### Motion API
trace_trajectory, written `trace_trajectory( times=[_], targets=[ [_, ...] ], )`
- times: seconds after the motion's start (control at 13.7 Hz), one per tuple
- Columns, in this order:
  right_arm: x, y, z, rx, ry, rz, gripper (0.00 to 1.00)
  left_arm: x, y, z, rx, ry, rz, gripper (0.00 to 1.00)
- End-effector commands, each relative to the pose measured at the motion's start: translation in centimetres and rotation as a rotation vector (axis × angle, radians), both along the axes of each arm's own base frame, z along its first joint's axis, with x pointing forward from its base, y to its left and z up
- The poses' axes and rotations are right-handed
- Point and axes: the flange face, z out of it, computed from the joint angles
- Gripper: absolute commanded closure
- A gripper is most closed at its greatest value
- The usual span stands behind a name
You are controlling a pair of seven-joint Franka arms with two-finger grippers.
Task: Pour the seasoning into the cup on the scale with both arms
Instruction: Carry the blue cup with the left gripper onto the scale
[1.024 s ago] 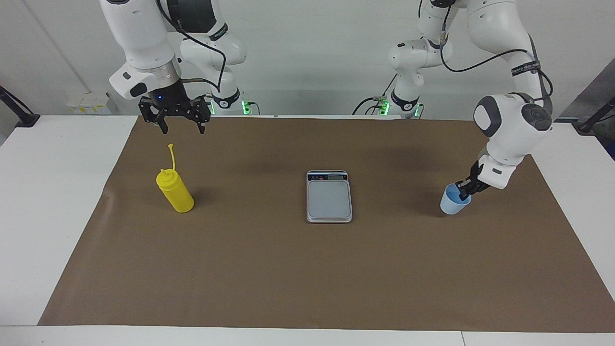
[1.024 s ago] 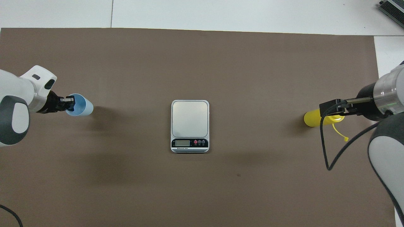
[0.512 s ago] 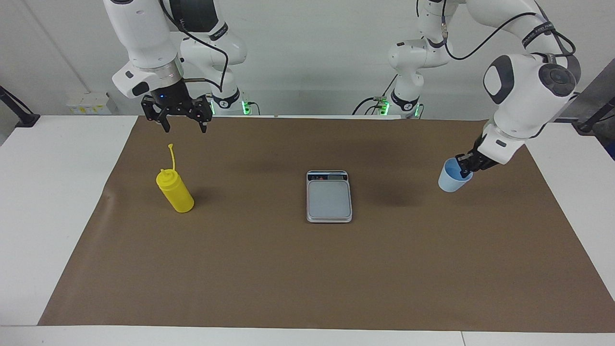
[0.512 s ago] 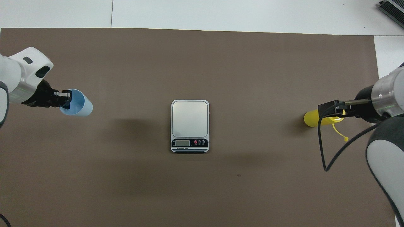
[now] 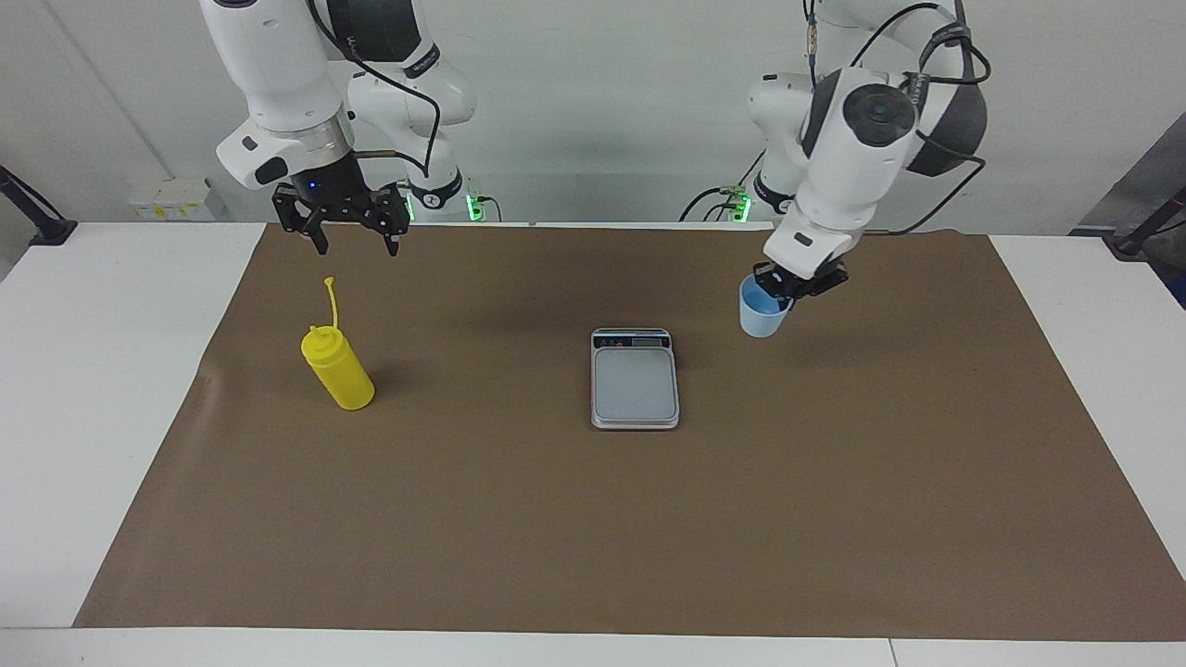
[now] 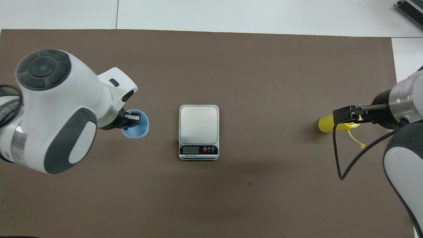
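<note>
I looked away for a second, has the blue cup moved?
Yes. The cup, held by the left gripper, has come up off the mat and toward the scale, but is not over it yet.

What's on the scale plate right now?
Nothing: the scale plate is bare in both views. The cup hangs in the left gripper, over the mat beside the scale.

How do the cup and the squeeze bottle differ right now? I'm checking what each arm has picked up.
The light blue cup hangs in the air, gripped at its rim by the left gripper; the yellow squeeze bottle stands on the brown mat, ungripped, below the open right gripper. The cup is shorter. Both are upright.
</note>
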Motion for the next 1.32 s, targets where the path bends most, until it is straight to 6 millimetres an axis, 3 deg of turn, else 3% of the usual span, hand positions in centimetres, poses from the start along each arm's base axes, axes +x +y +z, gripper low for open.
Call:
trace_trajectory(
  times=[0.0, 0.37, 0.59, 0.66, 1.02, 1.24],
  targets=[
    [-0.6, 0.0, 0.0, 0.001, -0.009, -0.017, 0.00, -1.0, -4.0, -2.1, 0.011, -0.042, 0.041, 1.00],
    [-0.6, 0.1, 0.1, 0.001, -0.011, -0.017, 0.00, -0.9, -8.3, -4.1, -0.093, -0.106, 0.114, 1.00],
    [-0.6, 0.1, 0.0, 0.001, -0.009, -0.020, 0.00, -0.6, -12.8, -7.4, -0.109, -0.101, 0.176, 1.00],
    [-0.7, 0.0, 0.0, 0.001, -0.008, -0.020, 0.00, -0.4, -13.9, -7.6, -0.113, -0.105, 0.192, 1.00],
    [-0.7, 0.0, -0.3, 0.000, -0.002, -0.019, 0.00, 0.0, -15.3, -10.1, -0.128, -0.121, 0.200, 1.00],
    [-0.7, 0.0, -0.3, 0.000, -0.002, -0.016, 0.00, 0.6, -14.8, -11.0, -0.109, -0.133, 0.189, 1.00]
  ],
)
